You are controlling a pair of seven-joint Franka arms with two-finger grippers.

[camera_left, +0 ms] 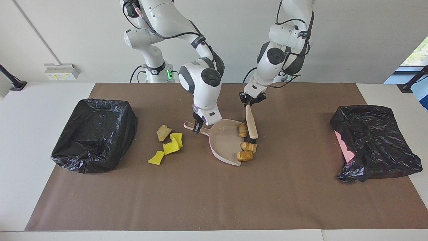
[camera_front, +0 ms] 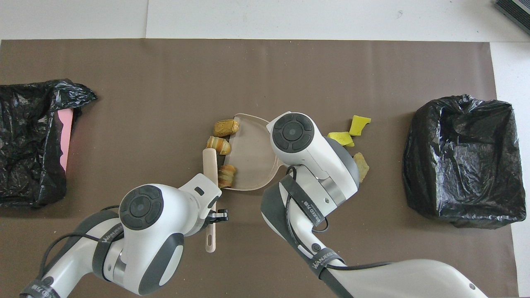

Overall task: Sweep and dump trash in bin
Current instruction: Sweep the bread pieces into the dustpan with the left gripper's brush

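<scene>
1. My right gripper [camera_left: 196,126] is clamped on the handle of the pink dustpan [camera_left: 227,142]. The pan sits flat on the brown mat [camera_left: 214,194] near the middle of the tabletop, its open mouth turned toward my left arm's end.
2. My left gripper [camera_left: 249,100] is closed on the handle of the brush [camera_left: 251,125]. The handle tilts and the dark bristle end is down on the mat, right at the pan's mouth.
3. Three bread pieces line up along the pan's open lip, between brush and pan: first bread piece [camera_front: 226,128], farthest from me, at the lip's corner; second bread piece [camera_front: 219,145], touching the brush tip; third bread piece [camera_front: 227,176], nearest me, partly over the lip. I cannot tell whether the other two are on the pan floor or just touching the edge.
4. A brown bread chunk [camera_left: 163,133] and yellow sponge scraps [camera_left: 172,145] lie on the mat beside the pan's handle, toward my right arm's end, apart from the pan.
5. Black-lined bin [camera_left: 95,134] sits near the tabletop edge at my right arm's end. A second black bag [camera_left: 374,142], crumpled and showing a pink patch, sits at my left arm's end.
</scene>
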